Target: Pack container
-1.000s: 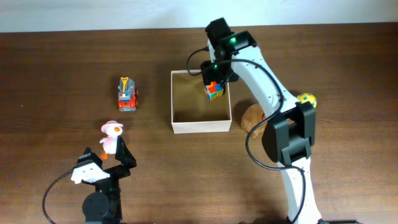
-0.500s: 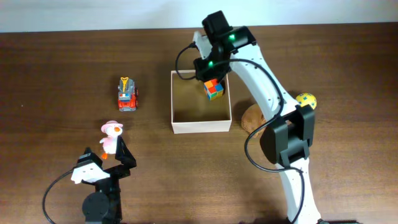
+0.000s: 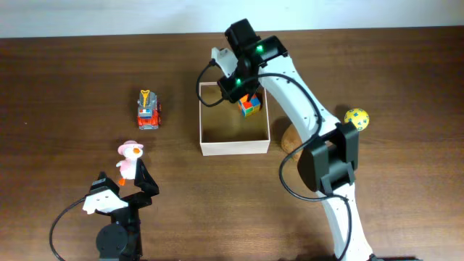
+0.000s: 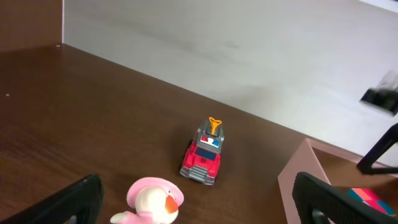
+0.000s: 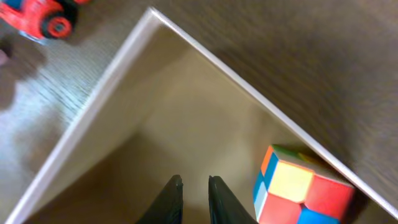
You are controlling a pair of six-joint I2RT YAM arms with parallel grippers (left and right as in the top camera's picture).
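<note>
As the overhead camera shows it:
- Table (image 3: 65, 72): dark wood.
- Container (image 3: 235, 148): square, white walls, tan floor, at mid-table.
- Colour cube (image 3: 250, 106): inside the container, at its far right side against the right wall.
- Right gripper (image 3: 233, 85): above the container's far edge, just left of the cube; its finger gap is hidden by the wrist from this angle.
- Toy fire truck (image 3: 148, 110): on the table, well left of the container.
- Duck toy (image 3: 130, 161) with pink hat: nearer than the truck.
- Left gripper (image 3: 123, 178): just in front of the duck, fingers spread wide, holding nothing.
- Yellow ball (image 3: 357, 118): right of the container, beyond the arm.
- Brown object (image 3: 293, 138): partly hidden by the right arm; kind cannot be told.

Left wrist camera:
- Fingers (image 4: 81, 198) at both lower corners, spread wide and empty.
- Duck's pink hat at the bottom edge, between them.
- Truck beyond it, upright.
- Container corner at right, cube showing inside.

Right wrist camera:
- Fingers (image 5: 169, 200) drawn together to a thin slit, gripping nothing, above the tan floor.
- Cube to their right, in the corner against the white wall, apart from them.
- Truck outside, at top left.
</note>
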